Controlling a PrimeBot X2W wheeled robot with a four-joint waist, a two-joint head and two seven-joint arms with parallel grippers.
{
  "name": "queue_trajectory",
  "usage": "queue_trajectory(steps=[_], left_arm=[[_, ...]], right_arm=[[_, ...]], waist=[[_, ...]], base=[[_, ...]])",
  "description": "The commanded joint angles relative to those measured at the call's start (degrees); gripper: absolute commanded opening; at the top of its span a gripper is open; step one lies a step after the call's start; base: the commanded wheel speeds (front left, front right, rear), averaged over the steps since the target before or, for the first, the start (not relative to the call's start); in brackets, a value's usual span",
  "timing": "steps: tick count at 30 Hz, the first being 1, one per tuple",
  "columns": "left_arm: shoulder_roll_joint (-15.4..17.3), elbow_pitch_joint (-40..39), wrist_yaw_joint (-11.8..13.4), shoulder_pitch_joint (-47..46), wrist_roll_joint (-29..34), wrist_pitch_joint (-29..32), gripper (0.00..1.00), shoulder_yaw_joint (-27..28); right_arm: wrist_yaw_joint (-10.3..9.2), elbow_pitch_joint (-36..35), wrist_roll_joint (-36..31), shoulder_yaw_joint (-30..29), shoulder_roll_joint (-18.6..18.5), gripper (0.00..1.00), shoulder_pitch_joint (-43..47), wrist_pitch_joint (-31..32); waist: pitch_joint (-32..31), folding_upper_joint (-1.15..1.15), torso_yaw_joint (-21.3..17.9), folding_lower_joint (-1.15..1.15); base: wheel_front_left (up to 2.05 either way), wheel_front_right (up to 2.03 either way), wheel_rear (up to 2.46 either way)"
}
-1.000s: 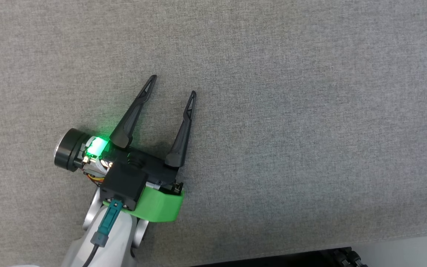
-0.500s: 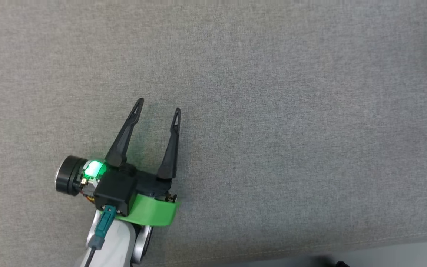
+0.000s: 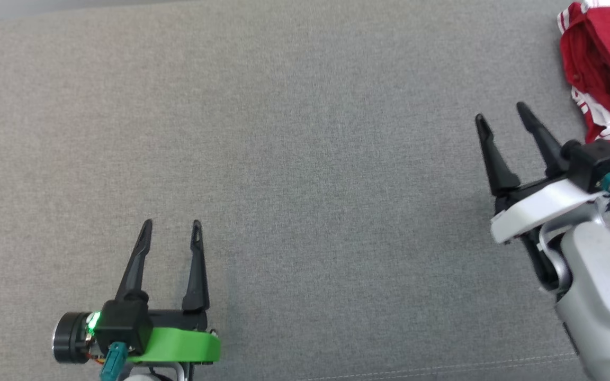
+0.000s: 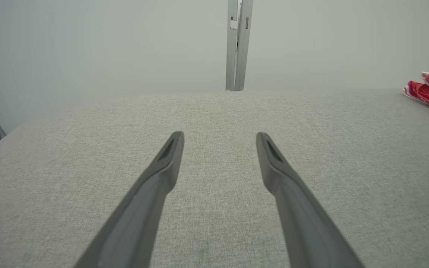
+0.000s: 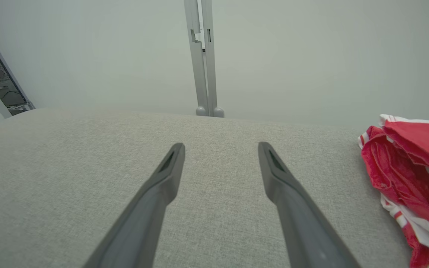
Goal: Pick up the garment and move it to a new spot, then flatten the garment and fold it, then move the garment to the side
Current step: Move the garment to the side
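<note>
No words, numbers, brand marks or signs can be read anywhere in the scene. The red garment with white stripes, bunched at the upper right of the frame, shows no legible print or label, and the grey cloth surface beneath it is unmarked.

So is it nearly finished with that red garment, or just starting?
Looks done: the red-and-white garment lies in loose layers at the far right edge of the grey surface, seemingly set aside; how neat the fold is I can't tell. In hand: nothing; the left gripper and right gripper are both open, empty and clear of it. Left: probably little, perhaps tidying the fold.
</note>
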Motion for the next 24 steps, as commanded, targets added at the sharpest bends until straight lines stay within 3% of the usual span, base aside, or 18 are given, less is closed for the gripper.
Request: queue_trajectory(steps=[1,6,14,24], left_arm=[[-0.06,-0.24,0.56,1.67,-0.62,0.01,1.00,1.08],[-0.20,-3.68,0.76,3.72,-0.26,0.01,1.00,3.73],[-0.22,-7.26,0.72,7.57,-0.79,0.01,1.00,4.93],[-0.22,-6.23,-2.03,11.56,0.48,0.01,1.00,4.58]], right_arm=[[-0.08,-1.63,-1.82,-1.17,2.14,1.00,2.75,-0.19],[-0.07,-8.57,-5.61,-4.01,8.17,1.00,9.24,-0.19],[-0.07,-16.82,-9.02,-6.60,10.74,1.00,18.31,-0.17],[-0.07,-17.38,-9.64,-7.01,13.86,1.00,27.23,-0.17]], waist=[[-7.32,0.00,0.64,0.00],[-9.57,0.00,0.30,0.00],[-12.55,0.00,-0.50,0.00],[-15.59,0.00,-1.50,0.00]], base=[[0.00,0.00,0.00],[0.00,0.00,0.00],[0.00,0.00,0.00],[0.00,0.00,0.00]])
